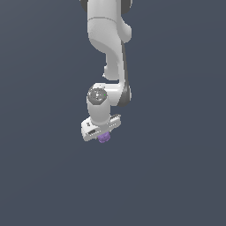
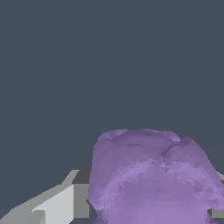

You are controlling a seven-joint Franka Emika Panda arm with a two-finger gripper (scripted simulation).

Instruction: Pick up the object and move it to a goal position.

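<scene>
The object is a small, bumpy purple lump [image 1: 103,138]. In the exterior view it sits right under the white hand of my arm, mostly covered by it. In the wrist view the purple lump [image 2: 153,179] is large and close between my fingers; one grey-white finger [image 2: 57,203] presses its side and a sliver of the other shows at the opposite edge. My gripper [image 1: 103,135] is shut on the lump. Whether it rests on the dark surface or is raised off it cannot be told.
The white arm [image 1: 108,44] comes down from the top of the exterior view. All around is a plain dark grey-blue surface [image 1: 176,176]; no goal marker shows.
</scene>
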